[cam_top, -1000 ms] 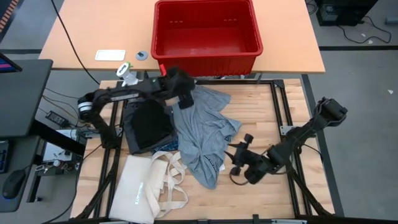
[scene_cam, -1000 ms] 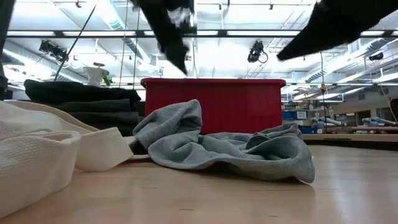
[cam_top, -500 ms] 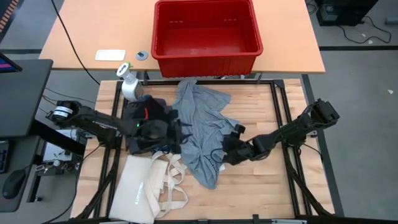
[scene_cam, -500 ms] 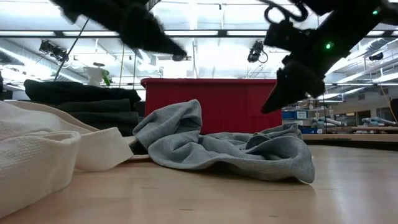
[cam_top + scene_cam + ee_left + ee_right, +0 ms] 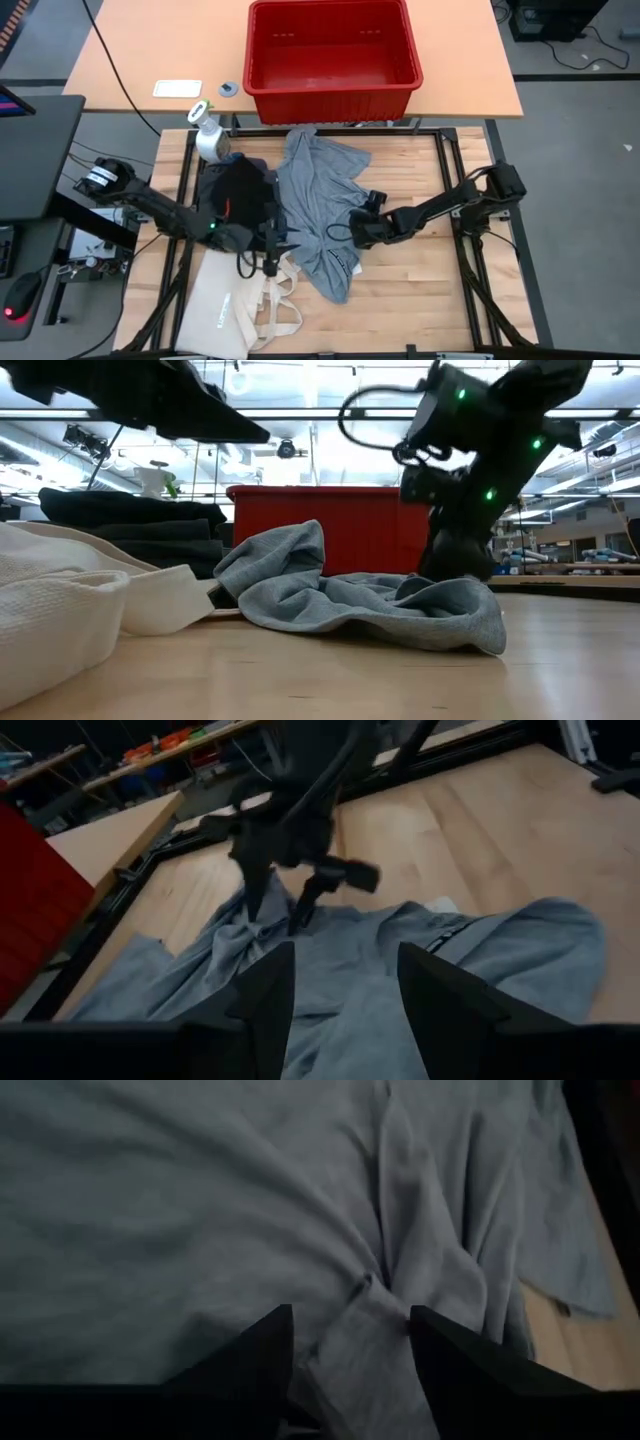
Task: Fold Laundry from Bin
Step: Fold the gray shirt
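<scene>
Bare counter [image 5: 410, 275] lies open on the right side and along the near edge, giving the widest way in. The middle is taken by the light grey garment [image 5: 325, 205], with the right end effector [image 5: 357, 226] low at its right edge. On the left, the black pile [image 5: 237, 198], the cream tote bag [image 5: 240, 300] and the left end effector [image 5: 272, 245] crowd together. The red bin [image 5: 330, 50] blocks the far side; a spray bottle [image 5: 208, 135] stands near the pile's far corner.

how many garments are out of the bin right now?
3 visible: grey shirt spread mid-table, black piece left of it, and a dark folded stack partly under the black one. More may be hidden beneath. Red bin looks empty.
</scene>
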Action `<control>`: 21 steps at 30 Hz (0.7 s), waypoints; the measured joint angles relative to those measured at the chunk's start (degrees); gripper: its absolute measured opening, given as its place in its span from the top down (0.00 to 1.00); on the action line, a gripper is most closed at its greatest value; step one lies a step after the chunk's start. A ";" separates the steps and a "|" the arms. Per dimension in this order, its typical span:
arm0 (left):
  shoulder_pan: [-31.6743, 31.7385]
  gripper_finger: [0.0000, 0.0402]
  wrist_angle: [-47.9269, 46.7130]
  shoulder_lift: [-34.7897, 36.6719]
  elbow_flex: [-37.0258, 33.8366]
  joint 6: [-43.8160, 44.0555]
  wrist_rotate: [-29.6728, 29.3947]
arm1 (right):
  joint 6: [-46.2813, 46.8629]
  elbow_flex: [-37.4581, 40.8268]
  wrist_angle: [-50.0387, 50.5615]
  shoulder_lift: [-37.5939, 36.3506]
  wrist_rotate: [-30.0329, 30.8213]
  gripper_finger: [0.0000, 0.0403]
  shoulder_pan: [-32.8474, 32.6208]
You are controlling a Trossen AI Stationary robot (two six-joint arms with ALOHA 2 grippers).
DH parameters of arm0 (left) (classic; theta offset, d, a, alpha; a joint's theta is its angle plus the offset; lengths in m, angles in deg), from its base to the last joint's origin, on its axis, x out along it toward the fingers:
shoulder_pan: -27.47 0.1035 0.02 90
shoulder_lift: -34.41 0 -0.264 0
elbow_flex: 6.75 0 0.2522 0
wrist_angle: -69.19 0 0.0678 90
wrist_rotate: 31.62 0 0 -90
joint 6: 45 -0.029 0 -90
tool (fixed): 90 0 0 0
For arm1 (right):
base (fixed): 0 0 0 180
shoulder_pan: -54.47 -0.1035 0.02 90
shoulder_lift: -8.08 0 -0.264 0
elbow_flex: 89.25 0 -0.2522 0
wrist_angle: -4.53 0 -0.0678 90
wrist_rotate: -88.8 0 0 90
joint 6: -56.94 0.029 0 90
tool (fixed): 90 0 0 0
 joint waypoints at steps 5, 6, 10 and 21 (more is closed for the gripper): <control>-2.18 0.55 -0.33 -0.02 0.02 -0.07 -2.28 | 1.69 0.02 1.44 2.56 2.22 0.60 0.35; -2.29 0.55 -0.20 -0.02 0.02 -0.09 -2.39 | 2.13 0.02 1.51 2.59 2.54 0.66 0.22; -1.52 0.55 -0.04 -0.02 0.02 0.27 -2.52 | 3.73 0.02 2.38 1.45 3.42 0.91 0.17; -0.36 0.55 -0.96 -0.07 0.02 3.58 -2.54 | 13.52 -3.94 19.78 -12.69 -5.79 0.94 -4.51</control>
